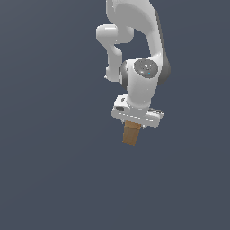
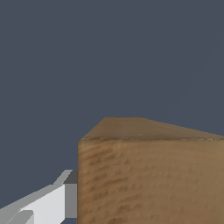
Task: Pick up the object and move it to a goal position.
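The brown rectangular block (image 1: 131, 135) hangs below my white gripper (image 1: 133, 126) near the middle of the exterior view. The gripper is shut on the block's upper end, and the block's lower part sticks out beneath the hand, slightly tilted. In the wrist view the block (image 2: 148, 175) fills much of the picture, very close to the camera, with one grey-white finger (image 2: 48, 203) pressed against its side. The other finger is hidden. No goal marker shows in either view.
The white arm (image 1: 143, 54) rises above the gripper toward the top of the exterior view. All around is a plain dark blue-grey background with no other objects or edges visible.
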Robot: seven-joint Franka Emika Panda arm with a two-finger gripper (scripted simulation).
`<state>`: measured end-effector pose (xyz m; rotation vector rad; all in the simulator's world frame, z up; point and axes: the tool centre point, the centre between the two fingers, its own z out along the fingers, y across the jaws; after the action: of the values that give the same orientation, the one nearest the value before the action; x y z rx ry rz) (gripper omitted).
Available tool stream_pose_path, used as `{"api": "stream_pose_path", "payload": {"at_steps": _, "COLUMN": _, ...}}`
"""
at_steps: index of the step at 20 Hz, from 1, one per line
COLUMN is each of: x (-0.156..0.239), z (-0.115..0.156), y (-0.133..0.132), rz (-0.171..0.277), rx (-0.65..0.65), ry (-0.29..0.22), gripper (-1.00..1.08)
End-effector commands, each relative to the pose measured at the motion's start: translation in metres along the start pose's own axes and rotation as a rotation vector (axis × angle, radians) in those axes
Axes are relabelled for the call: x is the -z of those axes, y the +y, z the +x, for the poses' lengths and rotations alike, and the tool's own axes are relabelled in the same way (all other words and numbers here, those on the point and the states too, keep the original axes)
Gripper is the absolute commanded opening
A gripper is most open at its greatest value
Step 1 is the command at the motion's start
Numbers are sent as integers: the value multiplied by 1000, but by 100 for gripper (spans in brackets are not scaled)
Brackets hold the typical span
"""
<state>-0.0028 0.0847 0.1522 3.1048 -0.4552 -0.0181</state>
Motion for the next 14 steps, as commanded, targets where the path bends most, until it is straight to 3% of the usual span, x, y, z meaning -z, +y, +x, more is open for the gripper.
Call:
{"api": "stream_pose_path", "payload": {"at_steps": 1, "x": 17, "z": -5, "y": -13, "rz": 5, "rx": 2, "ry": 10, "gripper": -100}}
{"api": "stream_pose_path", "payload": {"at_steps": 14, "x": 118, "z": -65, "y": -109, "rz": 4, "rx": 2, "ry": 11, "gripper": -100}}
